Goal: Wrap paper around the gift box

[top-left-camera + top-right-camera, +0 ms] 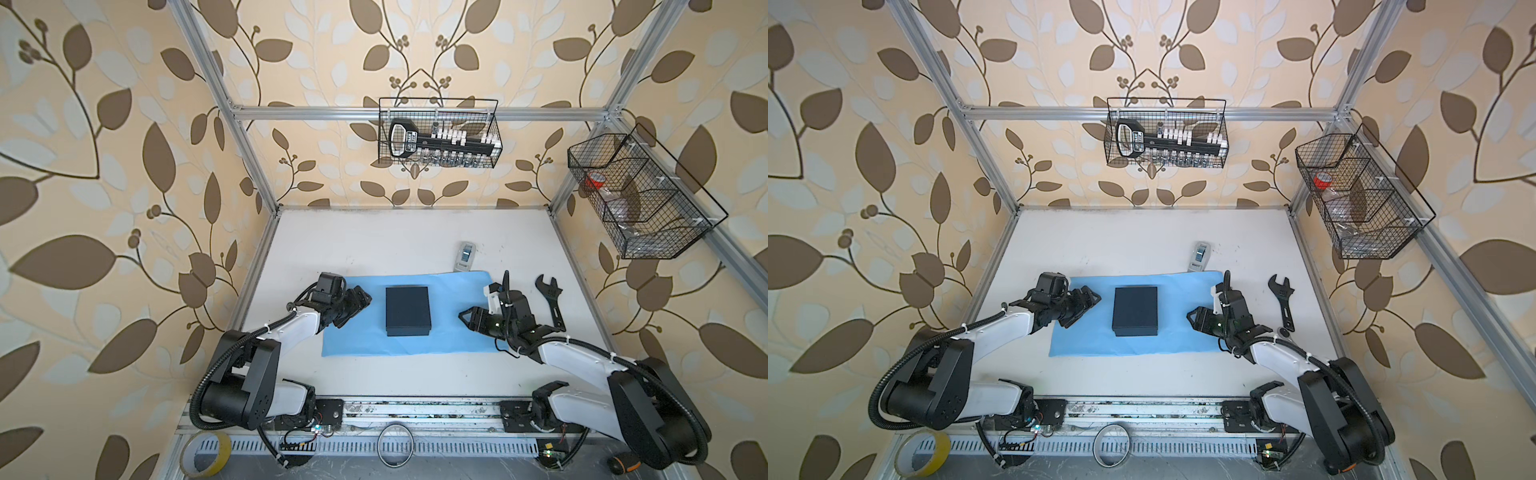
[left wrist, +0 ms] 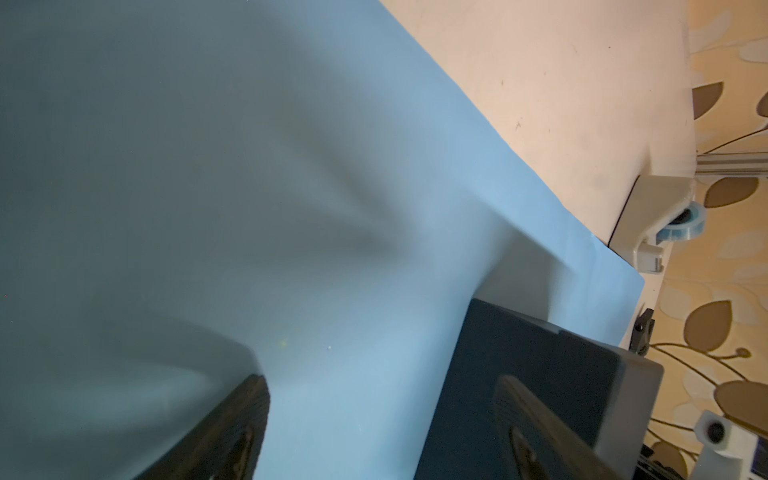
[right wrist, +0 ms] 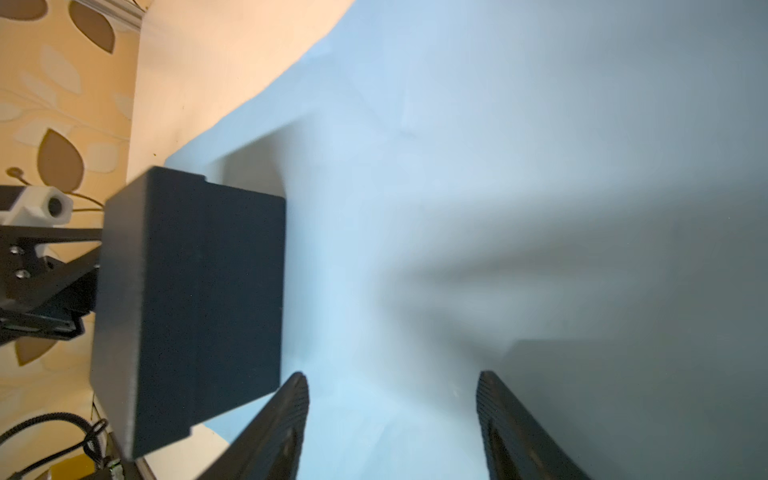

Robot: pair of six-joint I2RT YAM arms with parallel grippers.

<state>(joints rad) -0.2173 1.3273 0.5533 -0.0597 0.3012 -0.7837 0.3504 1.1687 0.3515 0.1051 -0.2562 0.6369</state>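
Observation:
The dark navy gift box lies flat in the middle of the light blue paper, which is spread flat on the white table. My left gripper hovers over the paper's left part, just left of the box, open and empty. In the left wrist view the box lies behind one finger of that gripper. My right gripper is over the paper's right part, open and empty. The right wrist view shows this gripper above paper, beside the box.
A grey tape dispenser sits at the paper's far right corner. A black wrench lies right of the paper. Wire baskets hang on the back wall and right wall. A yellow tape roll rests at the front edge.

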